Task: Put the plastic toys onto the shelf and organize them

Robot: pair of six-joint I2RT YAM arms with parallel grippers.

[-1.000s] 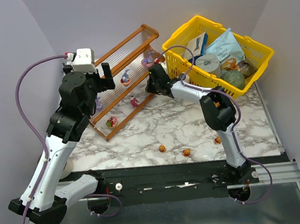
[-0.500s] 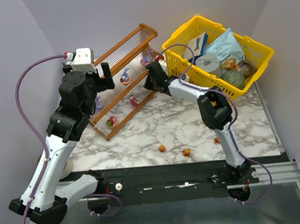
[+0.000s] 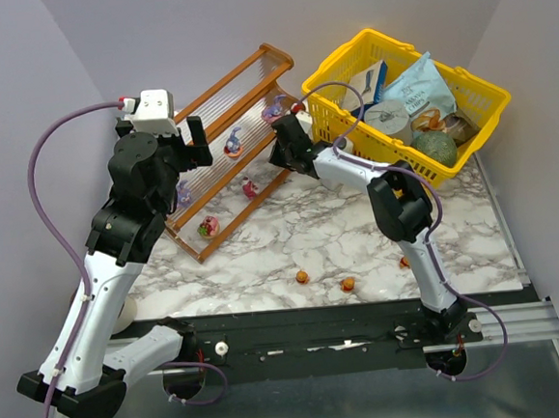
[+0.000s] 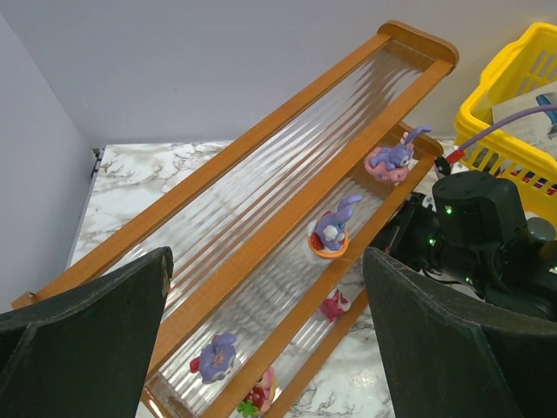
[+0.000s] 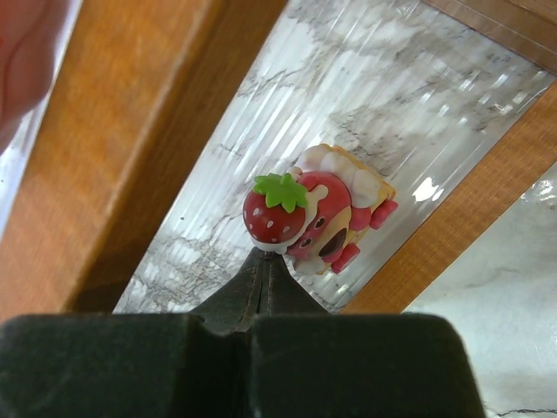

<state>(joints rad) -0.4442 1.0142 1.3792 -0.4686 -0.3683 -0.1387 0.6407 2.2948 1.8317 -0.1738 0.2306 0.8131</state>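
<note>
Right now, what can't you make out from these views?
- Right wrist: whether the shut right hand touches the strawberry toy; the fingertips hide the contact.
- Top: orange toy half hidden behind the right arm.
- Top: white object mostly under the left arm.
- Top: yellow basket labels too small to read.

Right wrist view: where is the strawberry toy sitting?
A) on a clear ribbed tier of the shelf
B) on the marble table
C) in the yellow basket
A: the strawberry toy sits on the ribbed shelf tier, just beyond the tip of the shut right hand.
</note>
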